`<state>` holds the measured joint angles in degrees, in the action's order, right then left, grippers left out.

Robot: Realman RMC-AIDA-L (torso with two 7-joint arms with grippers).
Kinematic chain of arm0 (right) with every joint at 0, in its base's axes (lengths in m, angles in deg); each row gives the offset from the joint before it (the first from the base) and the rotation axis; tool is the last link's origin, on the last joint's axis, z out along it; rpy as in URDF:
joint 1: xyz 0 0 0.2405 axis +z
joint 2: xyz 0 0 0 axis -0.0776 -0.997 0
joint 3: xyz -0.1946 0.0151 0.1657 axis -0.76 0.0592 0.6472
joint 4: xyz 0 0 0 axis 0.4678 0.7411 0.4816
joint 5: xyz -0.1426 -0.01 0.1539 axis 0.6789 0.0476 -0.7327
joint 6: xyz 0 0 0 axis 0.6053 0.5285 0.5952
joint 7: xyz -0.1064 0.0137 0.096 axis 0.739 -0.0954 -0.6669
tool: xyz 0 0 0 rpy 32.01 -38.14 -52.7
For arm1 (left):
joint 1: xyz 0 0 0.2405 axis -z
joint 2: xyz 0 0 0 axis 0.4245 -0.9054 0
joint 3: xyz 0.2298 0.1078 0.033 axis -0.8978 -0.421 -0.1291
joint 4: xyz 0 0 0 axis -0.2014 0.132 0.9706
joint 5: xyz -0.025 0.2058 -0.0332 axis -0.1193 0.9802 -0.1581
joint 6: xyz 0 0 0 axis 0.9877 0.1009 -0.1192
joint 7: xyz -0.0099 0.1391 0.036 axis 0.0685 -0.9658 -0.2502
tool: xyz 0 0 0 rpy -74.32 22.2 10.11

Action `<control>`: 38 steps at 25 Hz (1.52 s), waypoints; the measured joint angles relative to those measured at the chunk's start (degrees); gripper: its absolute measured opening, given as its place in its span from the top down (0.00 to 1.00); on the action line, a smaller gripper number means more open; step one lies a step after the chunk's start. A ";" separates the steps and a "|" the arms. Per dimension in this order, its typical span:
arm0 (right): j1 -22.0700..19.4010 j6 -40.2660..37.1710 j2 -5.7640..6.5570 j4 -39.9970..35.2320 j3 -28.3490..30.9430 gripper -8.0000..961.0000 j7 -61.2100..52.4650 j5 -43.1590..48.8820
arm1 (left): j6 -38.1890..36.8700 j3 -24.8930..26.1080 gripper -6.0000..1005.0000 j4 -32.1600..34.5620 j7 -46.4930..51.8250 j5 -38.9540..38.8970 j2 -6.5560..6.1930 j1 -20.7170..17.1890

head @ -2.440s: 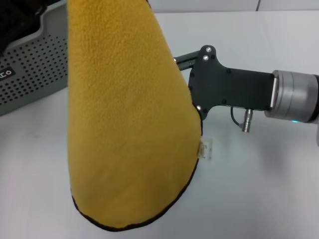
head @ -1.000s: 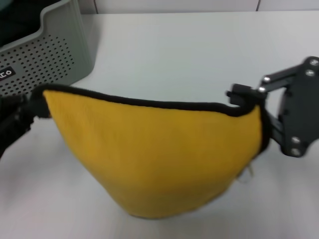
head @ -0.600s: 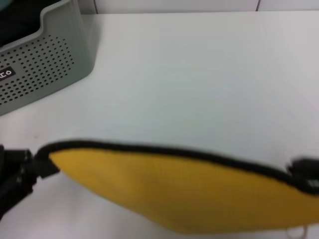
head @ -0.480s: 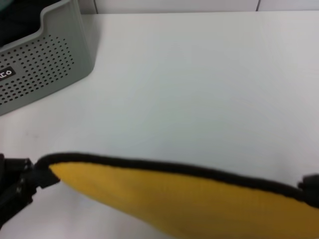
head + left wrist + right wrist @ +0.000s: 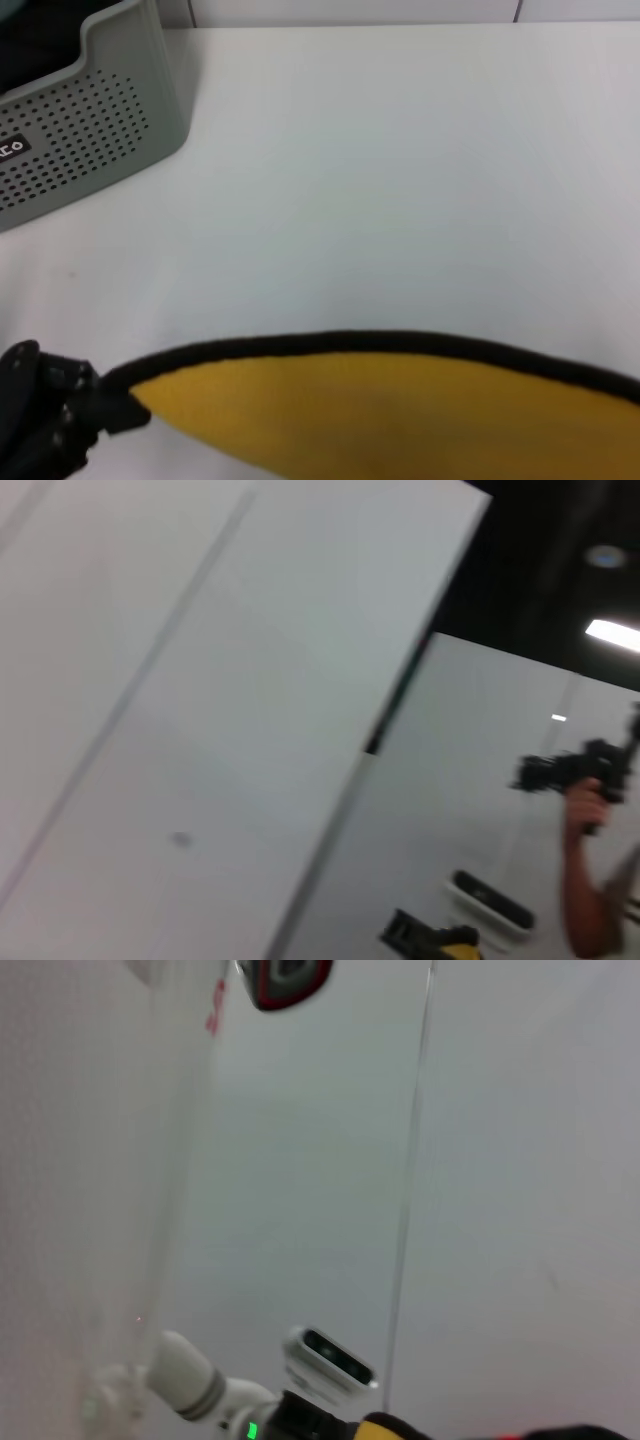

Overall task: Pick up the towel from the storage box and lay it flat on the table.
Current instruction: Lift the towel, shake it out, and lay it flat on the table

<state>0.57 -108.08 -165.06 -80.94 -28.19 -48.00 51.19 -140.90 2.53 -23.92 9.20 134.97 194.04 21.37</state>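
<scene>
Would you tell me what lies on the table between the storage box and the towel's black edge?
Nothing: in the head view, only bare white table separates the storage box from the towel.

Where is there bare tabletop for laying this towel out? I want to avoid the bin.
The table is bare from the storage box at far left across to the right edge, and forward to the towel. The near edge is crowded: the left gripper holds the towel's corner there.

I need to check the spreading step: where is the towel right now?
In the head view the towel stretches across the near edge over the table, its left corner pinched by the left gripper, away from the storage box.
</scene>
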 joint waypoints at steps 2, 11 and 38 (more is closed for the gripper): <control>0.45 -2.74 0.00 0.21 0.39 0.94 -0.01 -0.55 | -0.02 -2.32 0.97 2.02 -0.49 -2.54 -0.70 -1.14; 2.53 -4.85 0.01 4.10 -0.14 0.93 0.06 -0.34 | 0.21 -2.48 0.97 0.27 -3.46 -3.65 -1.13 -3.58; 22.59 47.56 0.07 31.94 -4.02 0.89 15.90 11.94 | 40.41 6.59 0.96 -32.00 -15.09 13.61 3.37 31.51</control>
<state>23.16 -60.53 -164.99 -49.00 -32.21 -32.10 63.13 -100.49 9.12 -55.92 -5.89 148.58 197.42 52.88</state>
